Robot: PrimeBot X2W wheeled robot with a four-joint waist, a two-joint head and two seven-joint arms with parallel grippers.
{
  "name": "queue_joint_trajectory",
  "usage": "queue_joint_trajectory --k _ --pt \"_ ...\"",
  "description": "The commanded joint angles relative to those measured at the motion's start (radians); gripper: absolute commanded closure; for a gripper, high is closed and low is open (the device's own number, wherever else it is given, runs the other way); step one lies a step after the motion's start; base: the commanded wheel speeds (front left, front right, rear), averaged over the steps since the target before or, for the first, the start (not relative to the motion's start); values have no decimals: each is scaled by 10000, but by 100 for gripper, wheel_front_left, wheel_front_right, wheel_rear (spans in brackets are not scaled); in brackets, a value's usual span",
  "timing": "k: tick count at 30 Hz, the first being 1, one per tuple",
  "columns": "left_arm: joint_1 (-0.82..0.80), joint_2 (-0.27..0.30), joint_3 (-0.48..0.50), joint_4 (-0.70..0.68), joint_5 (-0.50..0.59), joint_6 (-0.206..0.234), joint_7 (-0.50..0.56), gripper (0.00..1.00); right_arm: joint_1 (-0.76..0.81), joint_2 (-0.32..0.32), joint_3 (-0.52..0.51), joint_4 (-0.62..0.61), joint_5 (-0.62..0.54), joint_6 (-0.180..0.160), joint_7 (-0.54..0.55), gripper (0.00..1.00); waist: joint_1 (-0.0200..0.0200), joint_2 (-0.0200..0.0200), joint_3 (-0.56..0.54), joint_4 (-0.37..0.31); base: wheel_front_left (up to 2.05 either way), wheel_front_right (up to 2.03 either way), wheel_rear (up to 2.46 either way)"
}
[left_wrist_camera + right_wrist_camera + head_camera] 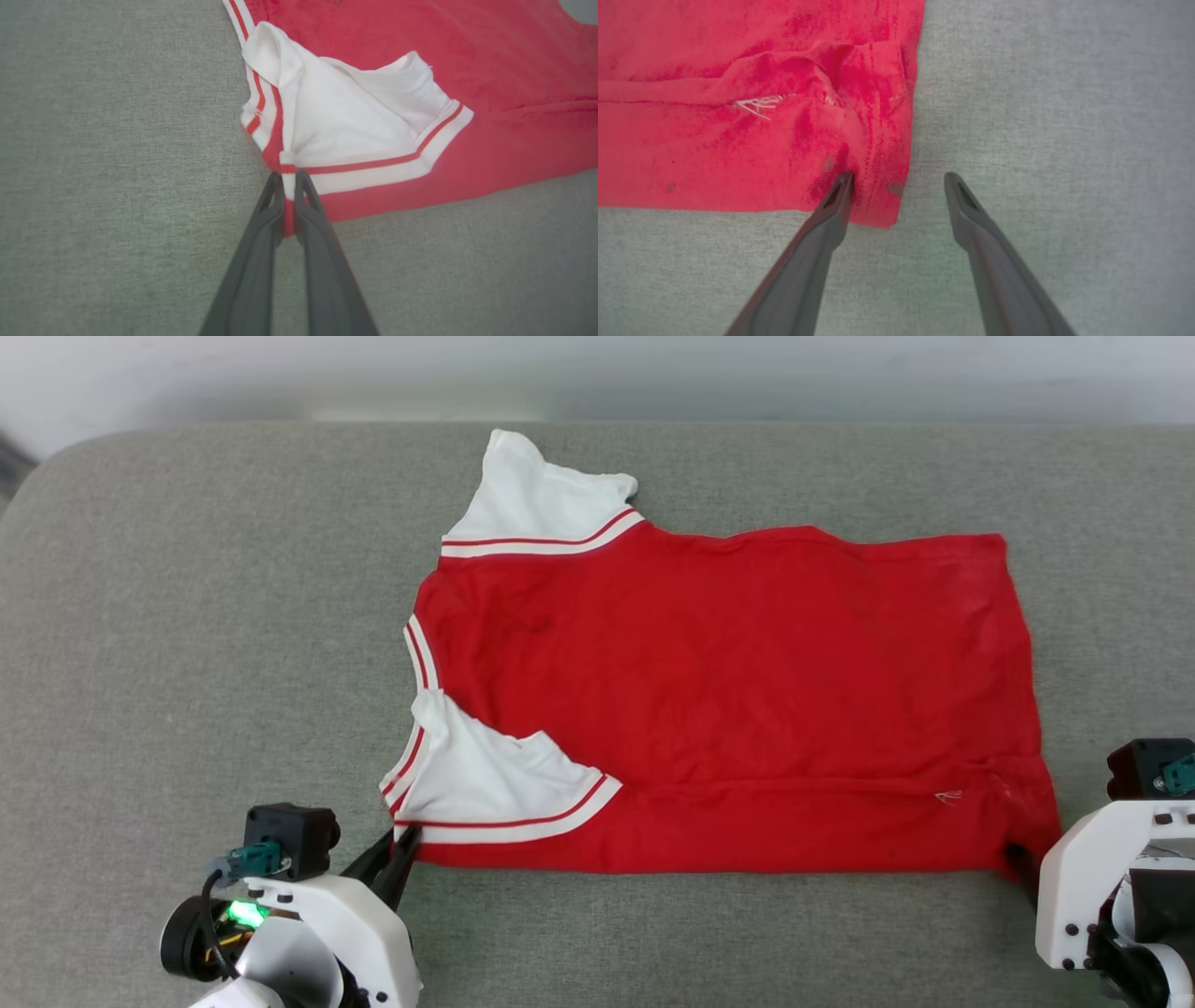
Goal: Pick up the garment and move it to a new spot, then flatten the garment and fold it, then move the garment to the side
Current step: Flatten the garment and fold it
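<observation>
We are pinching the red jersey (pixel 728 709) with our left end effector (pixel 289 175), its fingers closing tight on the near corner just below the white sleeve (pixel 355 121) (striped cuff trim included). Our right end effector (pixel 899 176) is gaping wide and gripping nothing, one finger touching the hem corner, the other over the grey fabric surface (pixel 1064 140), where the jersey is lying spread flat.

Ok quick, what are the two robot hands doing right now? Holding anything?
Left gripper: closed, pinching the edge of the red jersey shirt with white sleeves.
Right gripper: open, holding nothing, one fingertip on the shirt's hem corner.
</observation>
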Motion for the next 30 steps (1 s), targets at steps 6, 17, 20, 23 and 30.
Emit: queue_joint_trajectory --k 6,17,20,23,30 --pt "-218 112 33 -602 191 86 -100 100 -235 106 -153 939 -82 -4 52 0 -1 0 307 318 0 0 0" --pt "-77 243 -56 -511 39 84 226 100 -295 113 38 2151 391 -8 -142 100 -1 0 457 356 0 0 0" --pt "-36 232 -64 -410 -30 79 254 100 -232 -41 -36 2228 358 -10 -222 100 -1 0 268 334 0 0 0" --pt "85 293 -85 -342 -119 96 330 100 -45 -219 -145 2110 289 -12 -311 100 -1 0 -16 287 0 0 0" --pt "623 598 -226 -499 -193 194 557 100 658 -427 -271 1404 494 -10 -49 100 -1 0 -789 224 0 0 0"
